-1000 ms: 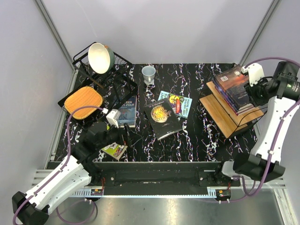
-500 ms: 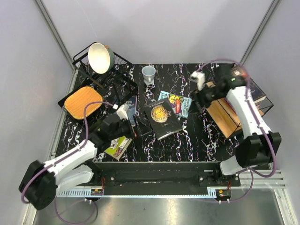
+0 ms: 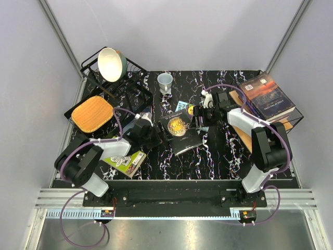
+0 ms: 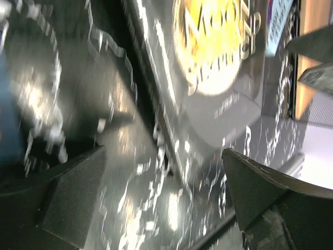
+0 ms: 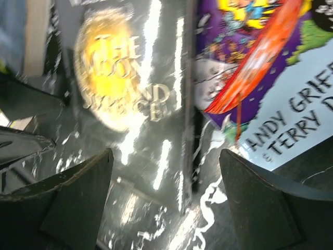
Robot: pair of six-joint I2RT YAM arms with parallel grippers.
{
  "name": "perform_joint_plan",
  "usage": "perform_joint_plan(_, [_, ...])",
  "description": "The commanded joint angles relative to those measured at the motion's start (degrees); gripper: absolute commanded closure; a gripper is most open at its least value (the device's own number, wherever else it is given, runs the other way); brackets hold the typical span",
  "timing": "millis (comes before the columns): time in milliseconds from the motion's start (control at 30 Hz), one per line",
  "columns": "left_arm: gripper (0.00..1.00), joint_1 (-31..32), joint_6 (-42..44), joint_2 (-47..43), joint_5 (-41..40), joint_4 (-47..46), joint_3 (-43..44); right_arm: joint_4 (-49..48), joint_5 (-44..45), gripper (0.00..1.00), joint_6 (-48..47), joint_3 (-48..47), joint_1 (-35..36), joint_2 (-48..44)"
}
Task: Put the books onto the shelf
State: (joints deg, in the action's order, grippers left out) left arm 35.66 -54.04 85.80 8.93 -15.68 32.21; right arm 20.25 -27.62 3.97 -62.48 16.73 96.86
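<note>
Nearest, the left gripper point(image 3: 155, 138) is hovering spread beside the black gold-disc paperback point(image 3: 179, 131). The right gripper point(image 3: 198, 120) is hanging spread above its edge and the purple-green paperback point(image 5: 270, 83), while other books point(image 3: 268, 96) are lying stacked on the light wooden wire-framed shelf point(image 3: 250, 133)

The black book point(image 3: 179, 131) is hemmed between the left gripper point(image 3: 154, 138) and right gripper point(image 3: 200, 117); bare table point(image 3: 223, 151) is seen beside the shelf point(image 3: 245, 131).

overhead: bright, even, sharp | both wrist views: motion-blurred | white glare streaks on black book point(image 5: 119, 94)
</note>
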Motion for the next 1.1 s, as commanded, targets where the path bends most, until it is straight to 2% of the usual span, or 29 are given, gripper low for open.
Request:
perform_joint_plan(0, [0.01, -1.12, 1.57, 5.77, -4.0, -4.1, 8.47, -8.47, 4.94, 0.12, 5.53, 2.27, 0.06, 1.31])
perform_joint_plan(100, [0.01, -2.08, 1.75, 11.12, -4.8, -2.69, 11.64, -8.12, 3.36, 0.12, 6.4, 1.84, -0.03, 3.24])
perform_joint_plan(367, [0.01, -4.63, 2.45, 17.82, -3.66, -1.72, 16.66, -5.67, -0.85, 0.17, 7.63, -0.01, 0.05, 8.95])
perform_joint_plan(567, [0.01, -5.25, 3.59, 20.19, 3.18, -10.32, 16.23, -3.2, -2.53, 0.2, 7.02, -1.42, 0.06, 12.03])
perform_joint_plan(667, [0.08, -5.25, 3.86, 20.2, 7.67, -17.61, 14.21, -2.24, -3.05, 0.22, 6.41, -1.86, 0.06, 12.91])
perform_joint_plan(800, [0.21, -5.16, 2.54, 18.18, 11.28, -25.88, 11.48, -1.53, -3.06, 0.24, 4.83, -1.86, 0.23, 12.48])
perform_joint_plan(1067, [0.31, -4.02, 2.89, 15.54, 13.13, -28.09, 9.89, 0.14, -4.55, 0.28, 0.17, -1.07, 3.39, 9.23])
